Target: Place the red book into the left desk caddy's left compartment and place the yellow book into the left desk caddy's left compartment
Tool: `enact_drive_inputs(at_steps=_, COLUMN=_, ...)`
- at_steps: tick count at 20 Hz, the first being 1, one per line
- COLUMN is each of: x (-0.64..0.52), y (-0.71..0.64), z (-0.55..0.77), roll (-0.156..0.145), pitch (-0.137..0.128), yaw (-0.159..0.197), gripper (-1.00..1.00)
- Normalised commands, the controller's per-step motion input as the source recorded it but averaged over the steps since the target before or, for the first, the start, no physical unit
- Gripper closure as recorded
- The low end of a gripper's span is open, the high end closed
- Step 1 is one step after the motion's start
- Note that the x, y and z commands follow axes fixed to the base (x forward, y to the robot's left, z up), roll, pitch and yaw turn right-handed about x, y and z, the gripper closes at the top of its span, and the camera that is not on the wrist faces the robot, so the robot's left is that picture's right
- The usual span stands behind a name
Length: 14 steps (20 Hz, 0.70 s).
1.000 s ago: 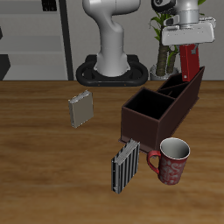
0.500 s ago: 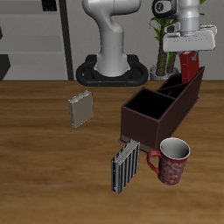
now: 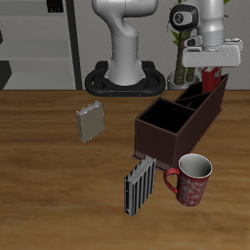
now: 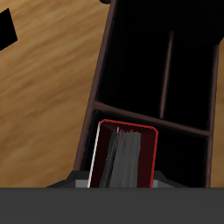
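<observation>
The red book (image 3: 207, 76) hangs upright with my gripper (image 3: 209, 65) shut on its top edge. Its lower end dips into the left compartment (image 3: 198, 97), the far end section of the left desk caddy (image 3: 168, 137). The wrist view looks down along the red book (image 4: 122, 157), seen end-on, over that end section (image 4: 182, 156) of the caddy (image 4: 100, 80). My fingertips show on either side of the book there. The yellow book (image 3: 90, 121) stands on the table well away from the caddy, near the middle.
A grey-and-black striped book (image 3: 140, 186) stands near the table's front edge, beside a red patterned mug (image 3: 193, 179). Both sit just in front of the caddy's near end. The robot's base (image 3: 125, 73) and a potted plant (image 3: 183, 54) are at the back.
My gripper has come down a little and turned slightly, lowering the red book deeper into the caddy's far end. Nothing else has moved.
</observation>
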Motion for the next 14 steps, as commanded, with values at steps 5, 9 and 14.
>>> enact_drive_inputs(at_steps=5, x=0.07, y=0.04, z=-0.16, roll=0.003, pitch=0.059, yaw=0.012, gripper=1.00)
enact_drive_inputs(at_steps=9, x=0.07, y=-0.01, z=-0.08, roll=-0.018, pitch=0.100, yaw=-0.041, gripper=-1.00)
enact_drive_inputs(at_steps=14, x=-0.06, y=-0.08, z=0.13, roll=-0.007, pitch=0.003, yaw=0.003, gripper=-1.00)
